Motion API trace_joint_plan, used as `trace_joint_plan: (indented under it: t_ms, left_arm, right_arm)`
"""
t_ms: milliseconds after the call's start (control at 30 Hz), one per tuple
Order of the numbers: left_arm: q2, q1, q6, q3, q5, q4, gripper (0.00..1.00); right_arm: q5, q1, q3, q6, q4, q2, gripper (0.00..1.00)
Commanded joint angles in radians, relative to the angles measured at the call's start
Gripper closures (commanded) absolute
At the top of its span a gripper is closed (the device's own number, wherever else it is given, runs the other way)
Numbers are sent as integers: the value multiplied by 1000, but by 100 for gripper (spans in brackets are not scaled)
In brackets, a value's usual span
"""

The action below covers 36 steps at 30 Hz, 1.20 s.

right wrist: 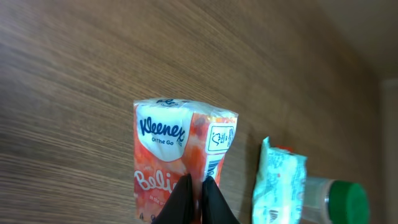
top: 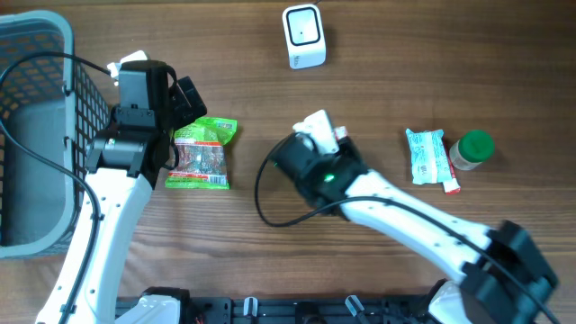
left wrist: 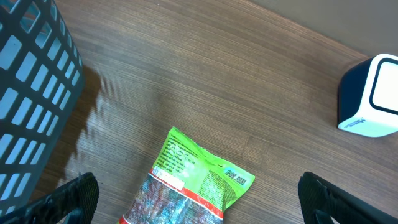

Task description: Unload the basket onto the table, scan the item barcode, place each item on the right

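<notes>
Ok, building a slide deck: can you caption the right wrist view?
Right tool pinching a Kleenex pack, wooden table behind, teal packet and green-capped bottle nearby.

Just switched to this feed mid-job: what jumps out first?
The right gripper is shut on a Kleenex pack, centre of the overhead view, short of the white scanner. The left gripper hangs open over a green snack bag beside the grey basket.

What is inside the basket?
Only the basket's grey floor shows, with a black cable looping over it. Its left part runs off the picture and the left arm covers some of its right wall, so something could hide there.
</notes>
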Motion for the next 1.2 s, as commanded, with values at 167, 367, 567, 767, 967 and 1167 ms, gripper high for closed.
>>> trace_joint_plan:
  t_ms: [167,367,567,767,967,1167]
  left_arm:
    - [0,5,5,11,-16,3,0]
    - [0,5,5,11,-16,3,0]
    - [0,5,5,11,-16,3,0]
    - [0,5,5,11,-16,3,0]
    - [0,5,5,11,-16,3,0]
    - [0,5,5,11,-16,3,0]
  right_arm:
    - [210,43,-1,18,6,201,96]
    - [163,43,-1,19,18,225,96]
    - [121,43,-1,18,21,225,96]
    - [125,42,-4,11,18,236,96]
    - [120,39,-5,16,13,280,96]
    - [120,40,-5,15,14,289,96]
